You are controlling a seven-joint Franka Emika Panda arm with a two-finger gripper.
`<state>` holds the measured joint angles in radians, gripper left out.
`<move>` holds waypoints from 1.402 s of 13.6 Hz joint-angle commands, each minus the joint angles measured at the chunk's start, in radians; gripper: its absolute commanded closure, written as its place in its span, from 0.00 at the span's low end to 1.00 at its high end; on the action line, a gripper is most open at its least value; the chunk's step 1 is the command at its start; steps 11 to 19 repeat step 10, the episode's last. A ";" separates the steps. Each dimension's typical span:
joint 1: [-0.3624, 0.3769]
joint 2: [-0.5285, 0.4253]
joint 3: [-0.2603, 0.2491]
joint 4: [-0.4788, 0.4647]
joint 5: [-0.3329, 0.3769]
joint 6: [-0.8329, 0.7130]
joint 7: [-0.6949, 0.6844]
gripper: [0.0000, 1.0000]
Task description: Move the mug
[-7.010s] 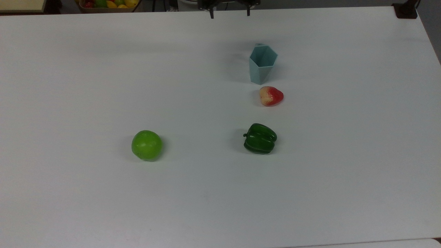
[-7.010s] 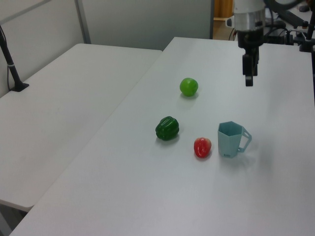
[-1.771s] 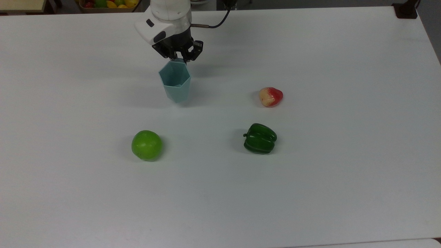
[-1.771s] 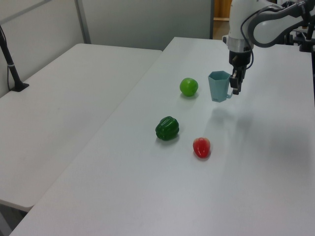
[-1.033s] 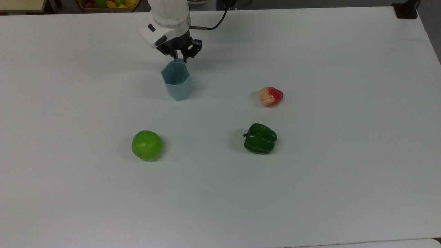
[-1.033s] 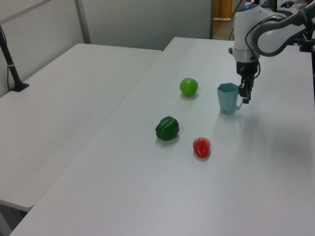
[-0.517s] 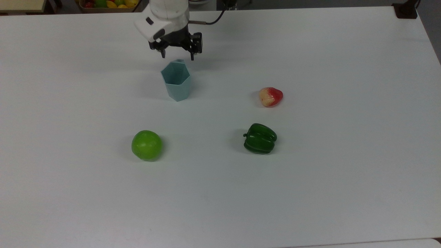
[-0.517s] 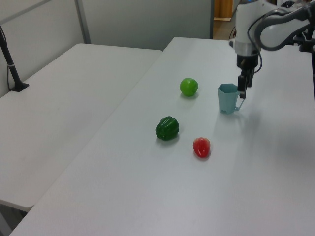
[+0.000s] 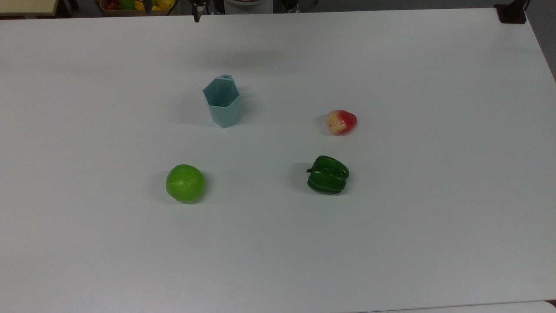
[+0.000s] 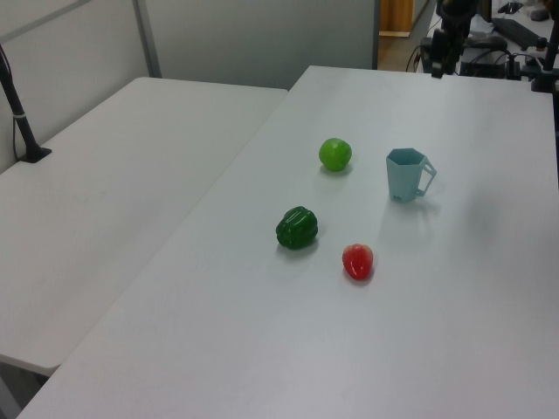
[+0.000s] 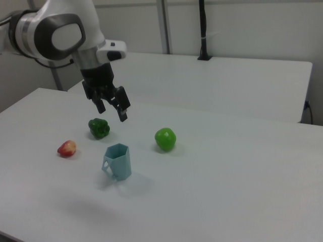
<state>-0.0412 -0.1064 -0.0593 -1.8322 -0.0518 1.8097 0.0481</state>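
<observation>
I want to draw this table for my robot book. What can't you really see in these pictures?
- Pale blue-teal six-sided plastic mug: in the top view its handle is mostly hidden behind its body.
- Tray of coloured fruit: cut off by the top view's upper edge.
- Black two-finger gripper: open in the right view; the left view's top edge crops it.

Top view looks steeply down on the desk (image 9: 391,261); left and right views face it obliquely from opposite corners
</observation>
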 commanded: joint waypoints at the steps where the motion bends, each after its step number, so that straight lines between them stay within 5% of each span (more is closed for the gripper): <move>1: 0.004 0.039 0.012 0.082 0.007 -0.102 0.001 0.00; 4: -0.063 0.070 0.073 0.154 0.052 -0.136 0.001 0.00; 19: -0.059 0.060 0.067 0.159 0.059 -0.185 0.003 0.00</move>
